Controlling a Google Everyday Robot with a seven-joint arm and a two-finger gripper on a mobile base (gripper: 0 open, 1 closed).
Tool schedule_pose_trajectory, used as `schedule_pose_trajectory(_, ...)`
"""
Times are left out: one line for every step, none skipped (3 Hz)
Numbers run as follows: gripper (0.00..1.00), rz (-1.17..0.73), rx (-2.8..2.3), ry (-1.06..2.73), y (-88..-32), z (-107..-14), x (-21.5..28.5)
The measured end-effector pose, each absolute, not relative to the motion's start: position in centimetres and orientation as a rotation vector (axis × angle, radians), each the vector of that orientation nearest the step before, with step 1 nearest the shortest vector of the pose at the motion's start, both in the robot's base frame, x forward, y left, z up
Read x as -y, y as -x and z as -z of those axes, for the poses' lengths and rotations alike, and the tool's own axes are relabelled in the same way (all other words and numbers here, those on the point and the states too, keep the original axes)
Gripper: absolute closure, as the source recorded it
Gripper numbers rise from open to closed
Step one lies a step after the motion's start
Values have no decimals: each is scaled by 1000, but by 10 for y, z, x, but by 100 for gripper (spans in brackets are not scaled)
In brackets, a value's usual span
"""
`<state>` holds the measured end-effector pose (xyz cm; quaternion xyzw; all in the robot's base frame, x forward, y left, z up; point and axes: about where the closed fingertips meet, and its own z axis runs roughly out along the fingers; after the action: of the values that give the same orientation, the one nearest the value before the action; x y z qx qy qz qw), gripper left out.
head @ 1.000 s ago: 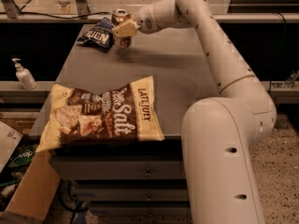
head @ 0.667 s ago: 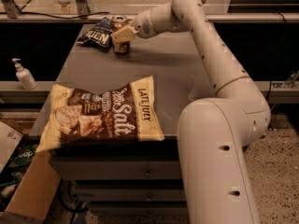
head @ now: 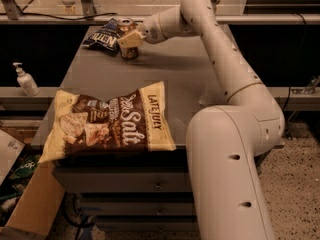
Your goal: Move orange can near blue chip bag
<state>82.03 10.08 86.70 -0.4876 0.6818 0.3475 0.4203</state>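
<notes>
Starting off the left side of the grey table, a white pump bottle stands on a ledge just beside the table's left edge. Below it, down by the table's near-left corner, a brown cardboard box sits on the floor. Up on the table itself, the big cream-and-brown Late July bag lies flat across the near-left part of the top, its front edge hanging a touch over the table's front. Now to the far-left corner of the table, where the action is! The blue chip bag lies there crumpled, white lettering facing up. Right against its right side stands the orange can, upright, silver top showing, its base down at the tabletop. The gripper is at the can, opening around its body, with one pale finger lying across the front of it, so can and chip bag sit side by side, touching or very nearly so. From the gripper the white arm sweeps right over the table's far edge, bends at the elbow and drops along the table's right side. It ends at the robot's wide white base column, which stands at the table's near-right corner.
</notes>
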Motion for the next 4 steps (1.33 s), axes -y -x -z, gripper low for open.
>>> schedule_pose_trajectory(58,-871,-1709,1222,-820,-868,-101)
schedule_pose_trajectory(35,-871,-1709,1222,-820,-869,-101)
schedule_pose_trajectory(12,-871,-1709,1222,-820,-869,-101)
schedule_pose_trajectory(0,-865,-1718,1226,-816,-874,-89)
